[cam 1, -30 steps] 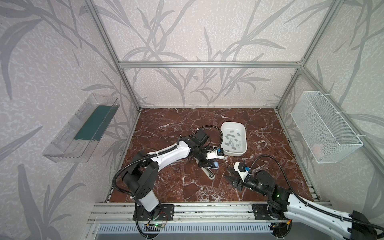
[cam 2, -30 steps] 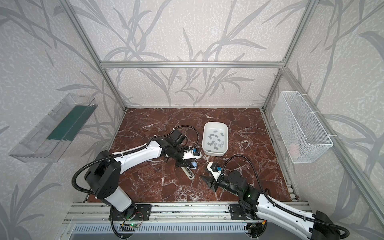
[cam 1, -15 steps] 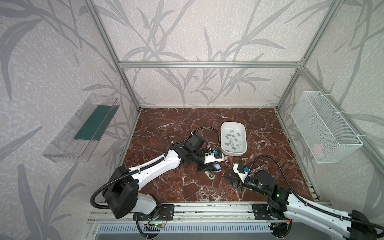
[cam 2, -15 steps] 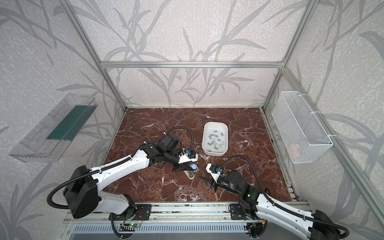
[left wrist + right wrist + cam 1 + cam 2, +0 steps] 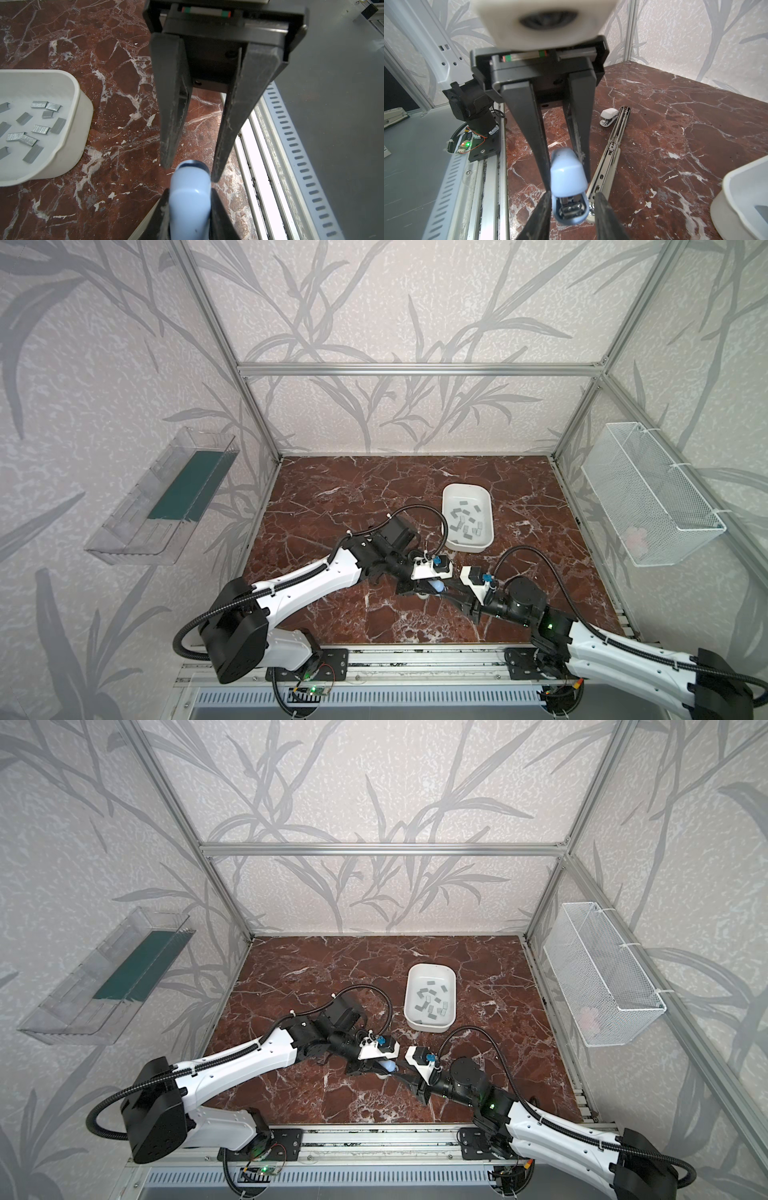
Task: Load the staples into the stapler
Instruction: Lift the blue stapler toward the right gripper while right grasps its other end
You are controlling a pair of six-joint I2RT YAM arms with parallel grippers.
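A small light-blue stapler is held above the marble floor, and my left gripper is shut on its rear half. My right gripper faces it from the opposite side. Its open fingers straddle the stapler's front end, with a gap showing on one side. In both top views the two grippers meet near the front middle, the left gripper against the right gripper. The staples lie as several grey strips in a white tray behind them, also seen in the left wrist view as staples.
A long cream stapler lies opened flat on the floor beside the grippers, with a small white stapler past it. A wire basket hangs on the right wall and a clear shelf on the left. The metal rail runs along the front.
My left arm has carried the blue stapler toward the front, up to the right gripper. The right gripper has edged left and its fingers have narrowed around the stapler's end.
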